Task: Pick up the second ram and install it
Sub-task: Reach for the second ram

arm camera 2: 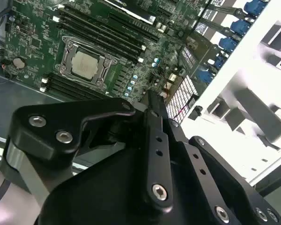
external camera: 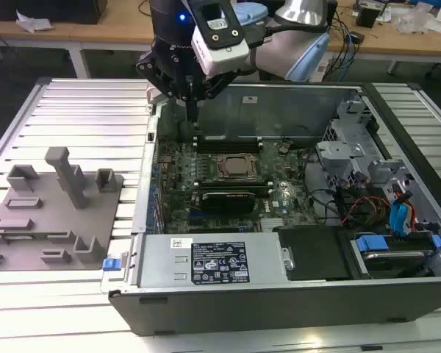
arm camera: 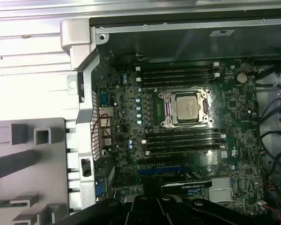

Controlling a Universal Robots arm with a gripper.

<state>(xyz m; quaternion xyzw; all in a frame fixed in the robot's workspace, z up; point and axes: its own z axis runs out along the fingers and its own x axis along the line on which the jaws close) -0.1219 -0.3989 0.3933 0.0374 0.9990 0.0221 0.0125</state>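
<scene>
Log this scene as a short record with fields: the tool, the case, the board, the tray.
tool: lowered into the case, over the motherboard's end on the exterior view's left
held item: cannot tell
computer case: open, board exposed
CPU socket: between two banks of memory slots
gray tray: outside the case, on the exterior view's left, carrying gray blocks

Slatted metal table (external camera: 81, 110), gray plastic tray (external camera: 48, 220) on it, open computer case (external camera: 279, 301) just beside
</scene>
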